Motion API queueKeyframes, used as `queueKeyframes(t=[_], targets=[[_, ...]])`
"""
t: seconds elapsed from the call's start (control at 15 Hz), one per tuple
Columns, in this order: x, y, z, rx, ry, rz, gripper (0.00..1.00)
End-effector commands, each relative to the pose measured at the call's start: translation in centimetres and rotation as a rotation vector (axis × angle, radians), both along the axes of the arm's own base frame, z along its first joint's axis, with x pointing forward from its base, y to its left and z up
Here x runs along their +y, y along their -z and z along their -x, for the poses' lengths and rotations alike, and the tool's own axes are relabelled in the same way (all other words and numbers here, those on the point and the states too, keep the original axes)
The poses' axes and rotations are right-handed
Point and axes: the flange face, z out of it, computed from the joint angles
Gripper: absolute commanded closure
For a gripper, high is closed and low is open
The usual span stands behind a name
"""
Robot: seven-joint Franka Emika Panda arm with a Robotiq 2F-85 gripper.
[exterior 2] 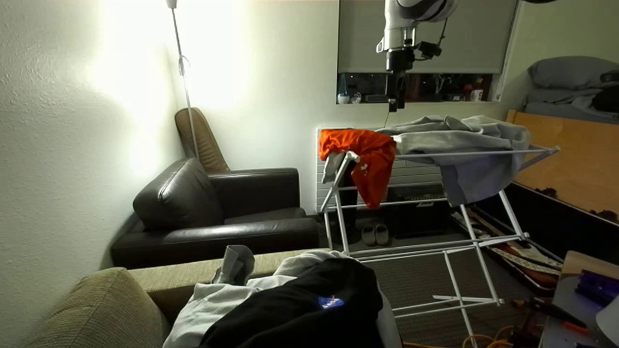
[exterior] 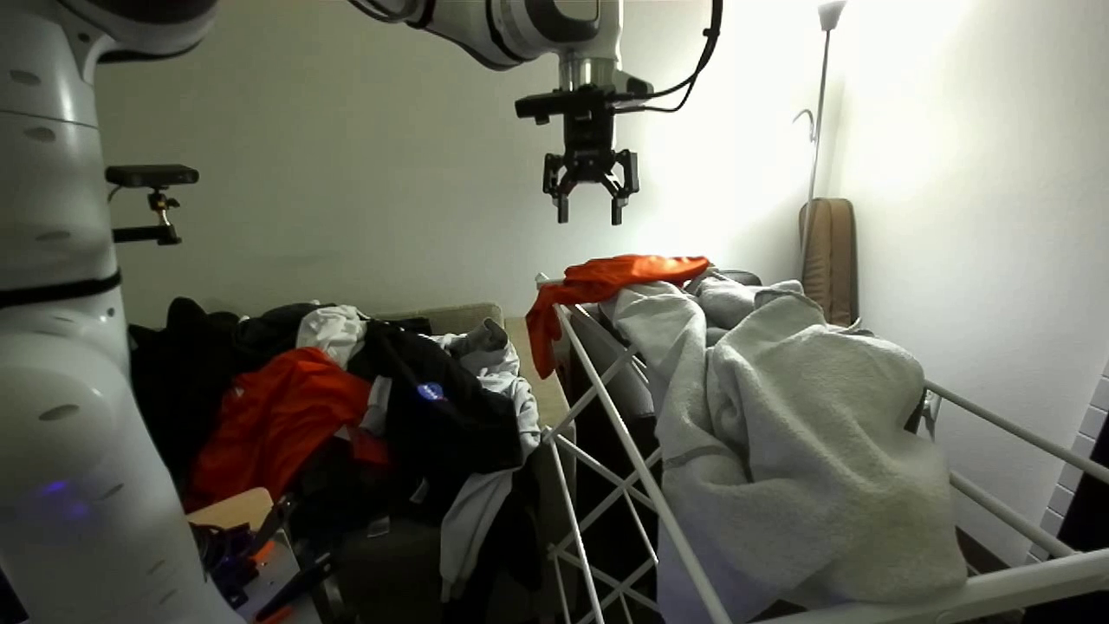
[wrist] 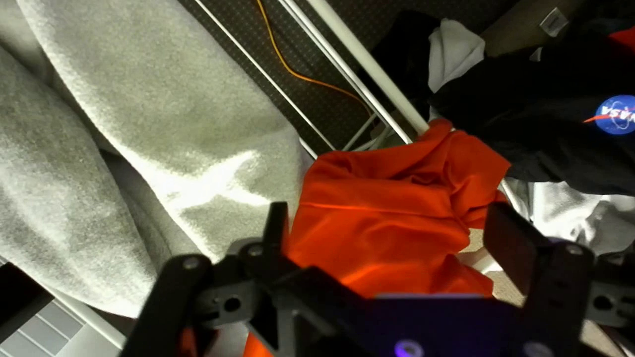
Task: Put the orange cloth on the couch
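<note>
Currently holding the tool [exterior: 589, 212] spread wide, above and apart from the orange cloth [exterior: 624, 273]. Can see it draped over one end of the white drying rack [exterior: 1031, 582], next to the grey-white sheet [exterior: 806, 433]. Farther out, can make out the dark couch [exterior 2: 242, 237] near that end in an exterior view, and heaped clothes [exterior: 450, 425] in both exterior views.

Orange cloth [exterior 2: 372, 147]: orange-red, one small white mark noted. Couch [exterior 2: 261, 235]: plain, near black. Sheet [exterior: 814, 451]: plain grey-white. Drying rack [exterior: 645, 472]: white. Garment [wrist: 536, 121]: black; round blue emblem [wrist: 616, 114], white lettering, red stroke. Carpet [wrist: 330, 111]: dark, pale-dotted. Cord [wrist: 296, 75]: orange. Hand [exterior: 590, 212]: black.
</note>
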Motion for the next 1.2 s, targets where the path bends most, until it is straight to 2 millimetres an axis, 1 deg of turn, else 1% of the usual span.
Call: queueKeyframes(t=[0.0, 0.2, 0.47, 0.8, 1.0, 1.13], targets=[[-0.2, 0.8, -1.6, -0.041, -0.041, 0.018, 0.00], [0.0, 1.9, -2.4, -0.051, -0.052, 0.019, 0.00], [0.2, 2.7, -3.2, -0.070, -0.073, 0.034, 0.00], [-0.2, 3.3, -4.2, -0.102, -0.103, 0.060, 0.00], [-0.4, 4.1, -4.7, -0.100, -0.111, 0.064, 0.00], [-0.2, 4.8, -4.7, -0.095, -0.121, 0.058, 0.00]])
